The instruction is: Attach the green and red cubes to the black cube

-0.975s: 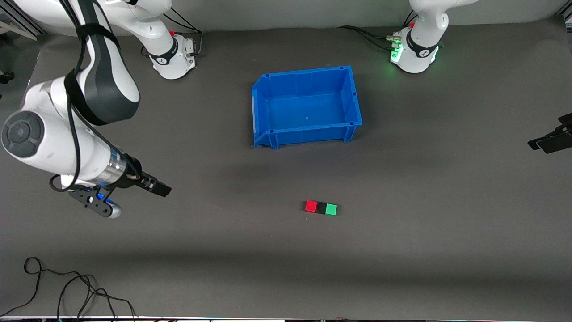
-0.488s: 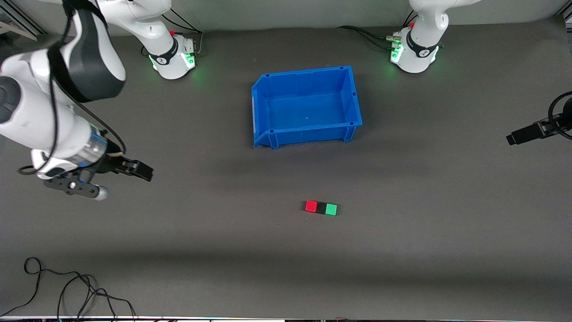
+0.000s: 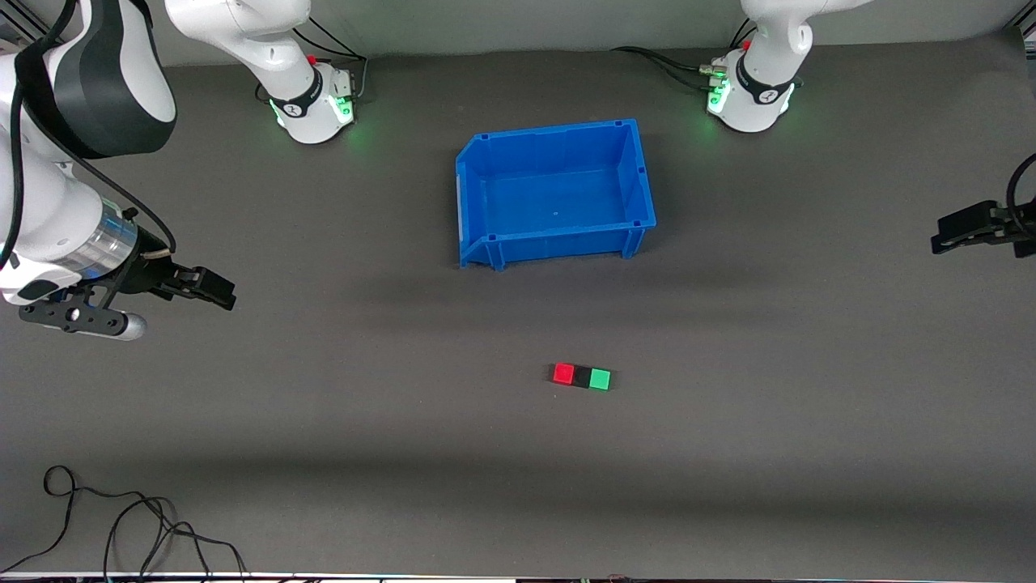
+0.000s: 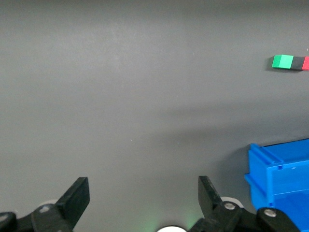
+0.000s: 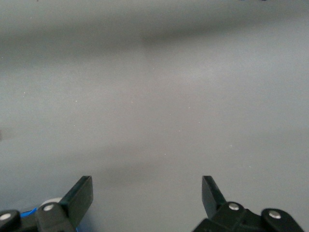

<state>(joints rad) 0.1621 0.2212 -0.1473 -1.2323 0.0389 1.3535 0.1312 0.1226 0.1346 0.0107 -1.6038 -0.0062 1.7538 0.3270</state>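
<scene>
Black cube [image 3: 582, 377] sits on the tabletop [image 3: 405, 453] nearer the camera than the blue bin [image 3: 555, 192], touching red cube [image 3: 563, 373] and green cube [image 3: 600, 379] (assembly looks finished). Left end effector [image 3: 955, 231] and right end effector [image 3: 212, 289] hang apart-fingered, empty, over bare tabletop at their ends; next, likely only parking.

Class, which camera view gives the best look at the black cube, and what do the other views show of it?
The front view: the black cube lies whole on the mat, with the red cube and green cube touching its two ends. The left wrist view shows it small near the frame edge. The right wrist view shows only bare mat.
</scene>
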